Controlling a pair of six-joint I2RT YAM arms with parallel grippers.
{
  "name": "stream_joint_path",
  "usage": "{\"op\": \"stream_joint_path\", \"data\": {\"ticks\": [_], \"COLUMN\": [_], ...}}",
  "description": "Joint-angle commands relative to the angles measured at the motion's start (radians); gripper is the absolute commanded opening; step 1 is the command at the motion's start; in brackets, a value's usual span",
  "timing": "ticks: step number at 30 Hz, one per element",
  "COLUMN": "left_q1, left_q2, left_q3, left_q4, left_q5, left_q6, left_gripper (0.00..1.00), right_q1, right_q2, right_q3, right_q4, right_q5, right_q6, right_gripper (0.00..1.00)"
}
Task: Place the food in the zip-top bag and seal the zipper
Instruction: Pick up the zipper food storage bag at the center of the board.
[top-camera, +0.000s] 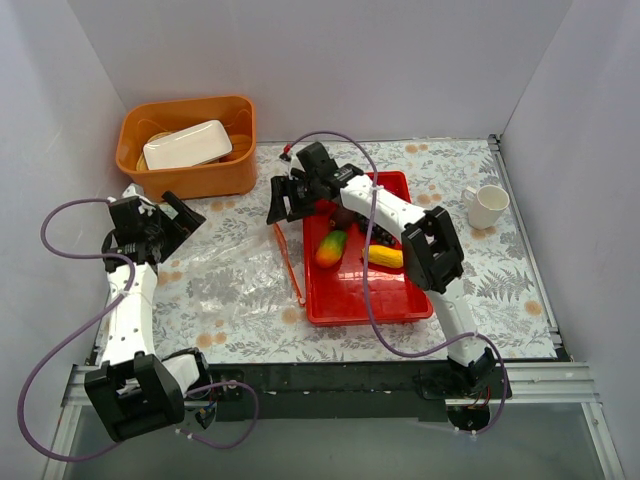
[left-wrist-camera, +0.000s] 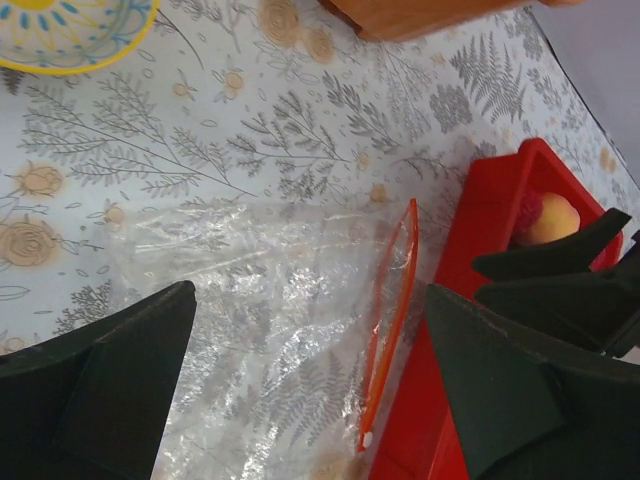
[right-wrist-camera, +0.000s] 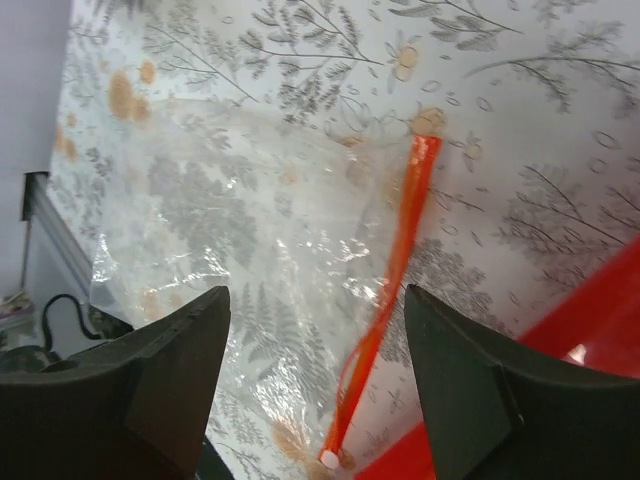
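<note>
The clear zip-top bag (top-camera: 235, 275) lies flat and empty on the patterned cloth, left of the red tray (top-camera: 360, 302). Its orange-red zipper (top-camera: 291, 262) runs along the tray's left wall. In the tray lie food pieces: a green-orange mango (top-camera: 331, 247), a yellow oblong piece (top-camera: 384, 257) and a peach-orange ball (left-wrist-camera: 558, 217). My left gripper (top-camera: 180, 212) hovers open over the bag's far left part (left-wrist-camera: 250, 300), holding nothing. Above the zipper's far end (right-wrist-camera: 395, 260), my right gripper (top-camera: 290, 200) is open and empty. Both wrist views show wide jaws with the zipper (left-wrist-camera: 392, 310) between them.
An orange bin (top-camera: 190, 150) holding a white dish (top-camera: 187, 143) stands at the back left. A white mug (top-camera: 487, 206) sits at the right. A yellow-rimmed bowl (left-wrist-camera: 70, 30) shows in the left wrist view's corner. White walls enclose three sides.
</note>
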Motion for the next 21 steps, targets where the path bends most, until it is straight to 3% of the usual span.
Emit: {"op": "stream_joint_path", "data": {"ticks": [1, 6, 9, 21], "left_q1": [-0.008, -0.083, -0.239, -0.448], "left_q2": [-0.024, -0.018, -0.003, 0.109], "left_q3": [-0.014, -0.015, -0.002, 0.020], "left_q4": [0.001, 0.004, 0.012, 0.049], "left_q5": [0.127, 0.150, 0.085, 0.036], "left_q6": [0.023, 0.014, -0.004, -0.060], "left_gripper": [0.98, 0.98, 0.98, 0.98], "right_q1": [-0.001, -0.048, -0.104, -0.277], "right_q2": [-0.168, -0.361, -0.473, -0.667], "right_q3": [-0.045, -0.328, -0.505, -0.812], "right_q4": [-0.038, -0.041, -0.027, -0.058], "right_q5": [0.169, 0.371, 0.427, 0.540], "right_q6": [-0.058, -0.033, -0.009, -0.029], "right_gripper": [0.79, 0.79, 0.79, 0.77]}}
